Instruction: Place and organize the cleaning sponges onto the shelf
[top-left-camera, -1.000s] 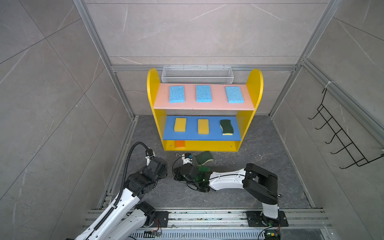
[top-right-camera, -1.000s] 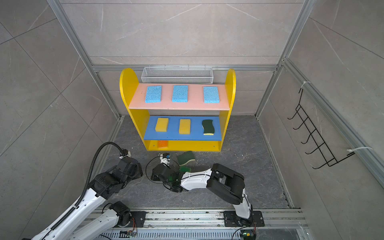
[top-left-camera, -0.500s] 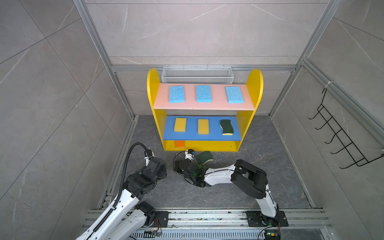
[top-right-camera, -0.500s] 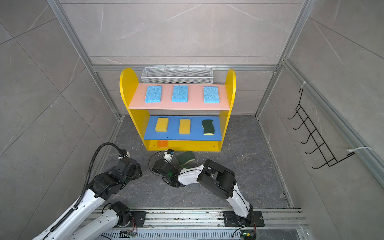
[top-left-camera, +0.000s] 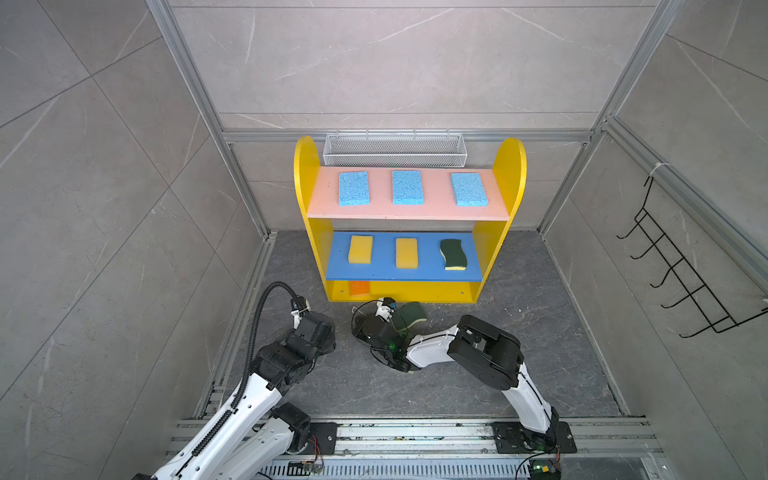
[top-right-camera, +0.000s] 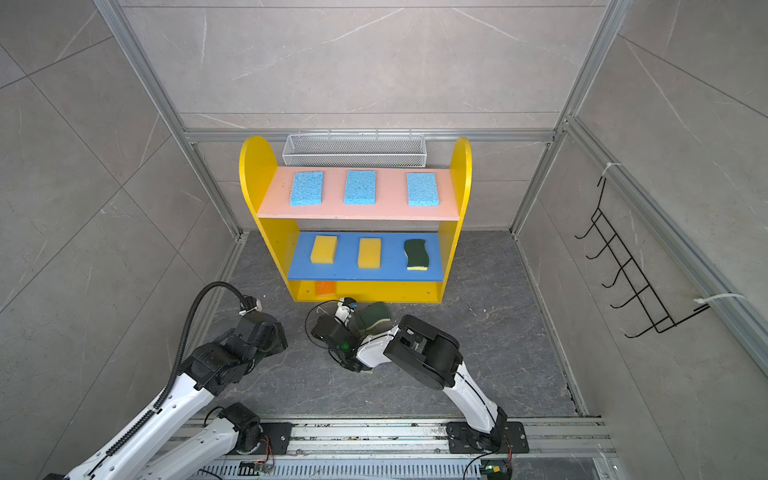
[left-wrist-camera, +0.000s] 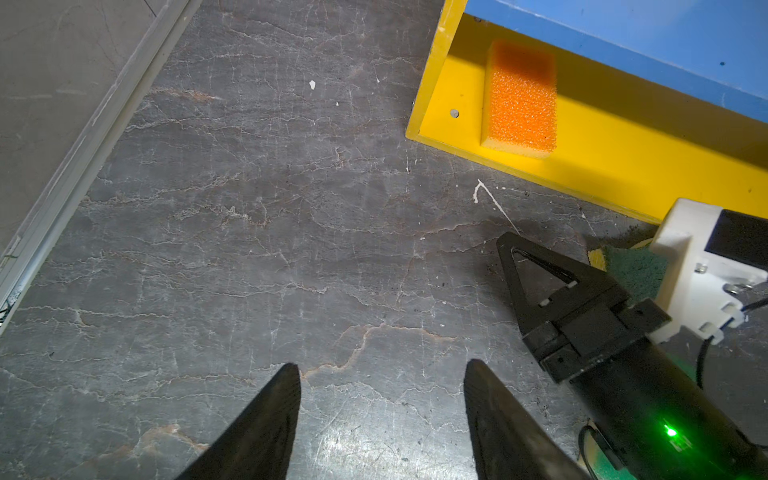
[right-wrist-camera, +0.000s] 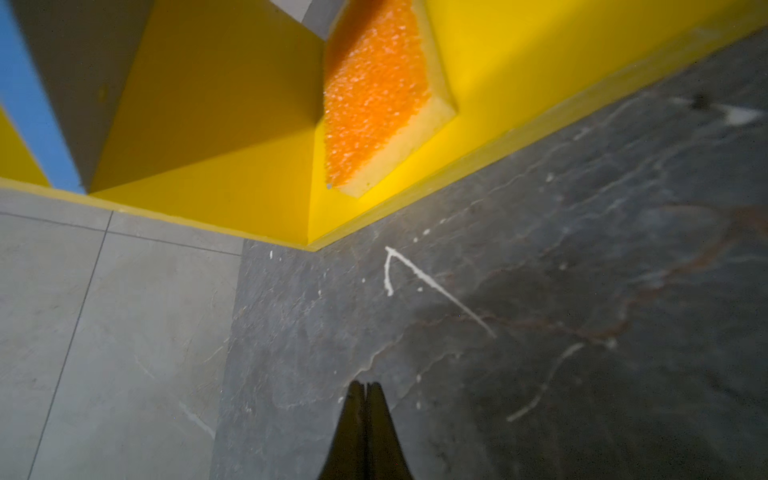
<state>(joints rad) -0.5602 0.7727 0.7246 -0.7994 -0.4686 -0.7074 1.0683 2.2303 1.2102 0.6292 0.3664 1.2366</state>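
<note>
The shelf (top-left-camera: 305, 178) holds three light blue sponges (top-left-camera: 353, 188) on its pink board. On the blue board lie two yellow sponges (top-left-camera: 360, 249) and a dark green wavy one (top-left-camera: 453, 254). An orange sponge (left-wrist-camera: 521, 99) (right-wrist-camera: 374, 99) sits at the left end of the yellow bottom. Another dark green sponge (top-left-camera: 413, 316) (left-wrist-camera: 636, 270) lies on the floor before the shelf, beside my right wrist. My right gripper (right-wrist-camera: 365, 384) (left-wrist-camera: 505, 243) is shut and empty, low over the floor, pointing at the shelf's front left corner. My left gripper (left-wrist-camera: 381, 365) stands open over bare floor to its left.
A white mesh basket (top-left-camera: 395, 149) hangs behind the shelf. A black hook rack (top-left-camera: 685, 282) is on the right wall. Tiled walls and aluminium rails (top-left-camera: 249, 291) close in the dark stone floor (top-left-camera: 519, 332). The arms' base rail (top-left-camera: 415, 436) runs along the front.
My right gripper has crept forward toward the shelf's bottom tier, and its elbow has swung in to the left. The floor sponge and my left arm have barely moved.
</note>
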